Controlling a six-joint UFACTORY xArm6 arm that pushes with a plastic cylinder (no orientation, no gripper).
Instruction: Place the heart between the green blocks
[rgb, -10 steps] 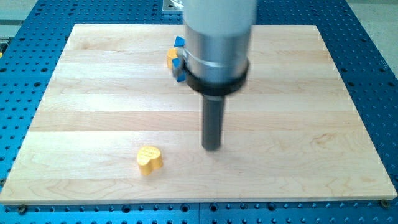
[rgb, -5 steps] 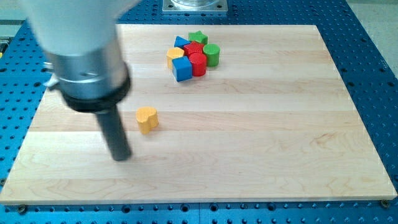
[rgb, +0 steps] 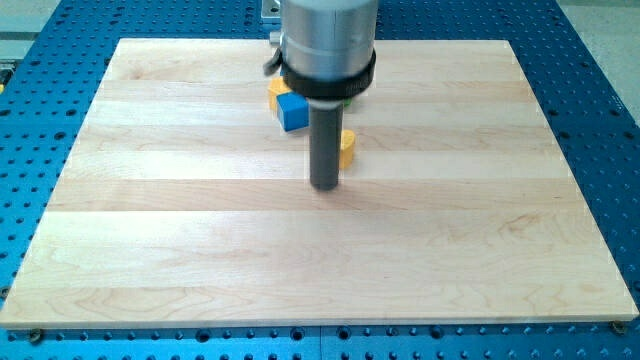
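My tip (rgb: 323, 186) rests on the wooden board (rgb: 180, 250) near the middle. The yellow heart (rgb: 346, 147) peeks out just right of the rod, above the tip and touching or very near the rod. A blue cube (rgb: 291, 111) and a yellow block (rgb: 275, 92) show to the left of the rod. The green star, the green cylinder and the red blocks are hidden behind the arm's body (rgb: 327, 45).
The board lies on a blue perforated table (rgb: 600, 120). The block cluster sits at the view's top centre, mostly hidden by the arm.
The heart has moved up and right, from the board's left middle to just below the cluster. My tip has moved from the left side to the centre.
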